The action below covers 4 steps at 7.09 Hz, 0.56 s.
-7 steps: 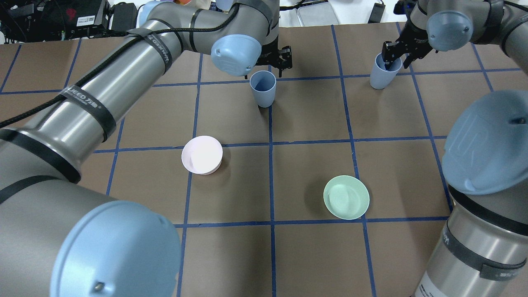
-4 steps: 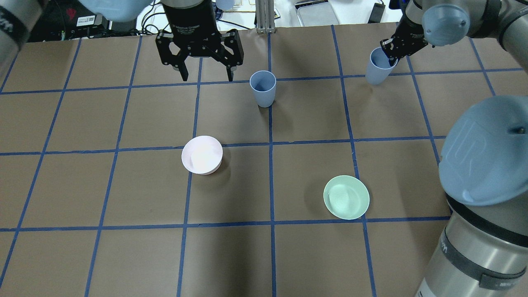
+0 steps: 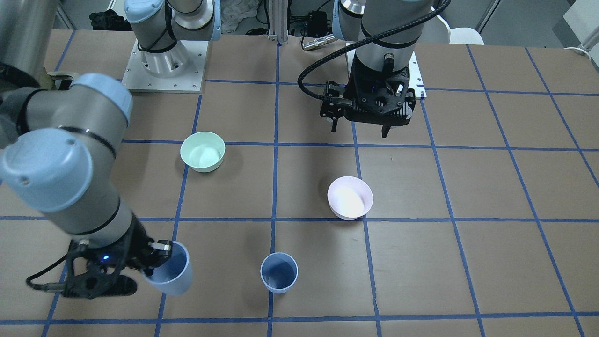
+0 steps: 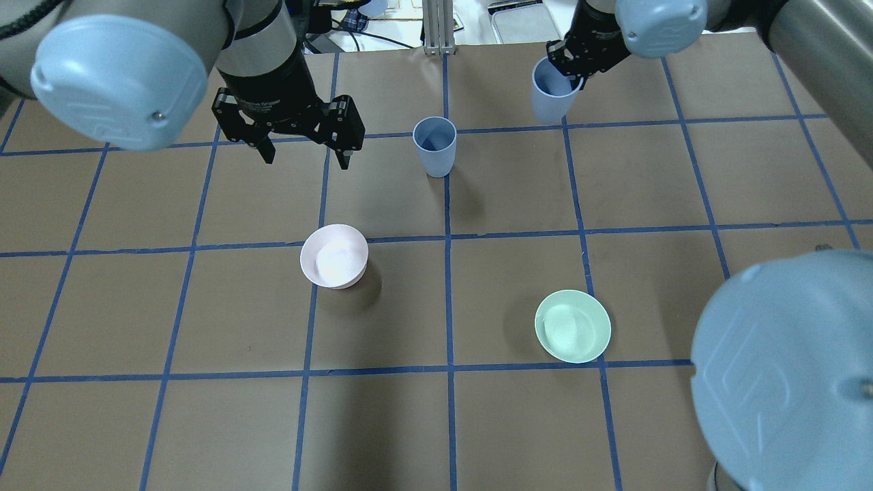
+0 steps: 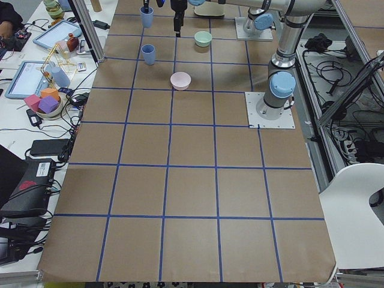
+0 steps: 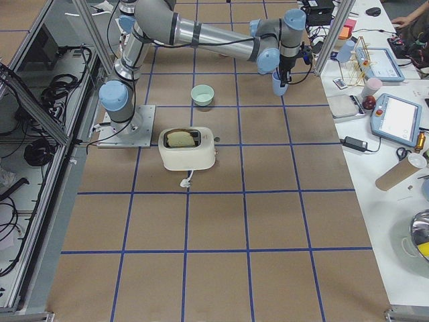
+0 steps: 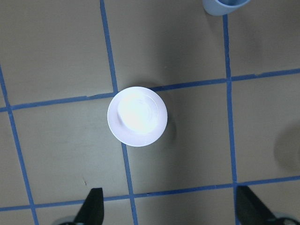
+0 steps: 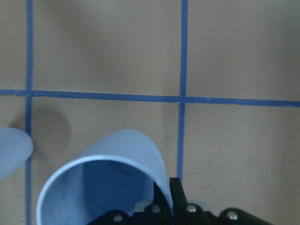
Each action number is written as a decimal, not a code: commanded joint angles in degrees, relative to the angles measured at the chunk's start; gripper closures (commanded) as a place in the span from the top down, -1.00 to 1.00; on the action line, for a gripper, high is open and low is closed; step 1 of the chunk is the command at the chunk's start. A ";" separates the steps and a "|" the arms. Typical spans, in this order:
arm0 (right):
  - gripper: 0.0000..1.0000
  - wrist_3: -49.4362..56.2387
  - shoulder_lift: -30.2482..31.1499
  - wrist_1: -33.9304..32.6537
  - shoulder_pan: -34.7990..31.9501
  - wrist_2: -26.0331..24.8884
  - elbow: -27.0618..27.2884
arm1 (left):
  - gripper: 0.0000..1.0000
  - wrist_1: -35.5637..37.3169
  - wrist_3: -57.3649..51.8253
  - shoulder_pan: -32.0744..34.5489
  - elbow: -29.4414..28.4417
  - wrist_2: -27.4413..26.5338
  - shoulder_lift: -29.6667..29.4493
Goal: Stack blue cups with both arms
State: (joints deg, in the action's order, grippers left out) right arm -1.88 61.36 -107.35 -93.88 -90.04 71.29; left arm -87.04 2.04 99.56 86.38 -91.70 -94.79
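One blue cup stands upright on the table, also seen in the front view and at the top edge of the left wrist view. My right gripper is shut on the rim of the second blue cup. It holds that cup tilted above the table, right of the standing one. My left gripper is open and empty. It hangs above the table left of the standing cup, over the pale pink bowl.
The pale pink bowl sits near the middle. A mint-green bowl sits nearer the robot on the right. A toaster stands beyond my right base. Operators' gear lies past the far edge.
My right gripper has lifted its cup and carried it left toward the standing cup. My left arm has pulled away from the standing cup, to the left and nearer the robot.
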 commanded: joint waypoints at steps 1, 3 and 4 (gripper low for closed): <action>-1.00 -13.79 2.01 1.35 -7.86 0.04 -0.54 | 1.00 2.84 -2.39 -4.34 1.95 1.85 1.80; -1.00 -21.03 0.62 1.70 -11.04 0.39 -0.63 | 1.00 2.84 -2.22 -4.81 2.13 1.26 2.41; -1.00 -22.62 -0.18 1.18 -12.10 0.56 -1.59 | 1.00 2.75 -2.22 -4.81 2.21 1.17 2.59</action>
State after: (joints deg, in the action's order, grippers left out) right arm -21.55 62.09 -105.90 -104.32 -89.71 70.47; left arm -84.27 -0.15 94.94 88.47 -90.44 -92.48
